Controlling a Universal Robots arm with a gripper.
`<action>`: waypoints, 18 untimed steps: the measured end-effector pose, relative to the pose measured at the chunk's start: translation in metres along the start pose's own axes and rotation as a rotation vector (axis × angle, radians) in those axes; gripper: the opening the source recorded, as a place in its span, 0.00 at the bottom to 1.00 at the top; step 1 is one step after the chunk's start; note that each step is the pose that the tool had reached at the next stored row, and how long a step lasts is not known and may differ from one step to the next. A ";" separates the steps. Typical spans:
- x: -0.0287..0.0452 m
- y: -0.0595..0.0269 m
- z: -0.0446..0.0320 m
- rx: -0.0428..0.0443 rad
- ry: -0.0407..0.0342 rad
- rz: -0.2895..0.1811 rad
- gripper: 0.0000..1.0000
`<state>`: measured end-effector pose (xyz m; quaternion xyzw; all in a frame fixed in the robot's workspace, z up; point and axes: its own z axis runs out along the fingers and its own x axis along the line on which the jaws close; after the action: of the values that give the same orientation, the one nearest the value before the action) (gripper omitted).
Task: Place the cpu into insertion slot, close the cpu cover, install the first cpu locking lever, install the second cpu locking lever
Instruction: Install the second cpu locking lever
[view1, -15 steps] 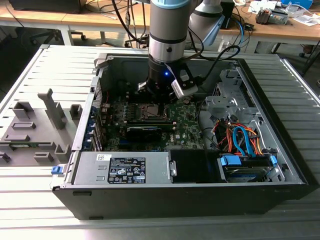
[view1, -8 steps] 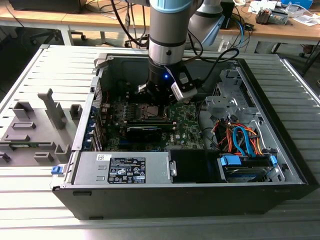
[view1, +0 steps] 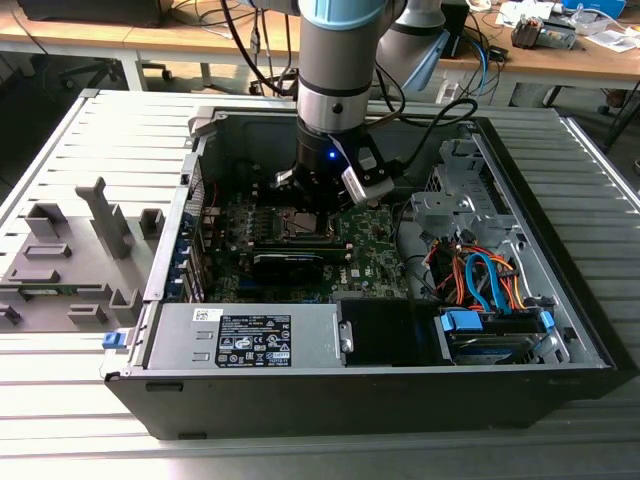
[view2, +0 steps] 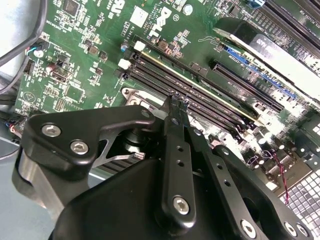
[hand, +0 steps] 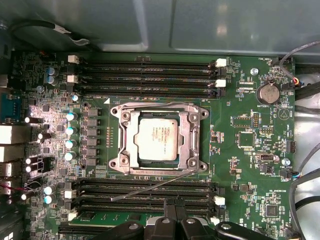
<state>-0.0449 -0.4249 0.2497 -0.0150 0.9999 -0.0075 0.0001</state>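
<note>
In the first wrist view the cpu, a silver-grey square, lies in the insertion slot on the green board. The cpu cover lies flat around it as a metal frame. One thin locking lever runs along one edge of the cover. Another lever sticks out at a slant over the memory slots. My gripper hangs just beside that slanted lever. Its black fingers meet at the tips in the second wrist view, where the gripper is shut with nothing seen between them. The exterior view shows the gripper low over the slot.
Long black memory slots flank the socket on two sides. The open case's walls surround the board. A drive cage and coloured cables sit toward the exterior view's right, a power supply at the front, and grey fixtures outside on the left.
</note>
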 end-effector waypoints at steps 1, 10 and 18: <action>0.0000 0.0000 0.0001 0.0000 0.0000 0.000 0.11; 0.0000 0.0001 0.0022 -0.0002 0.0000 0.000 0.11; 0.0000 0.0003 0.0062 0.0040 -0.0005 -0.037 0.11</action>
<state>-0.0449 -0.4247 0.2435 -0.0338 0.9994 -0.0095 0.0003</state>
